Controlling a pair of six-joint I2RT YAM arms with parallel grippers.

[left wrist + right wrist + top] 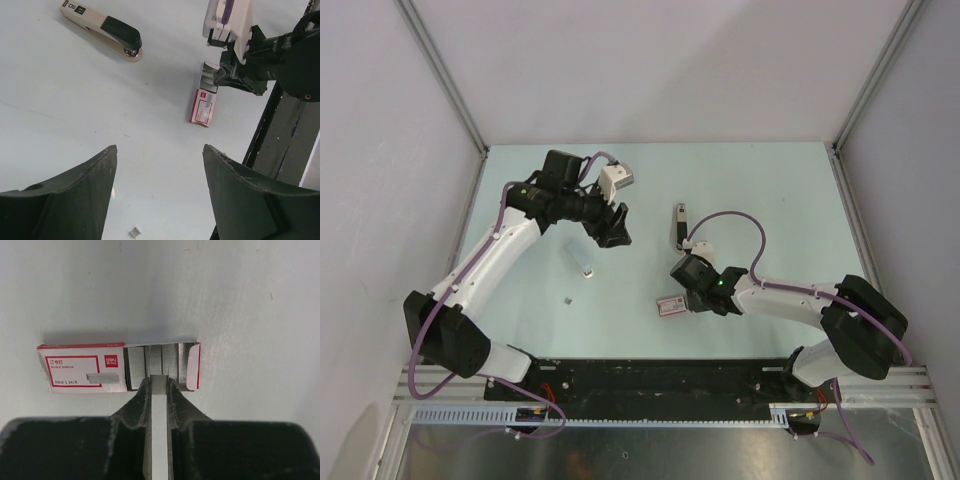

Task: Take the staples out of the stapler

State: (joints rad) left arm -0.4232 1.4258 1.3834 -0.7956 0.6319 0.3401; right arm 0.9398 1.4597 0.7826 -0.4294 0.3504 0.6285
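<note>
The stapler (680, 222) lies flat on the table right of centre, and its beige body with a black top (102, 27) also shows in the left wrist view. My right gripper (160, 380) is shut on a silver strip of staples (160, 405), its tips at the open end of a red-and-white staple box (82, 369). More staples (137, 365) fill that box. In the top view the right gripper (683, 291) sits low beside the box (668, 306). My left gripper (160, 148) hangs open and holds nothing, left of the stapler (617, 232).
A pale elongated piece (582, 258) lies on the table below the left gripper. A tiny silver bit (568, 299) lies nearer the front, also seen in the left wrist view (135, 232). White walls close the table at the back and sides. A black rail (660, 375) runs along the near edge.
</note>
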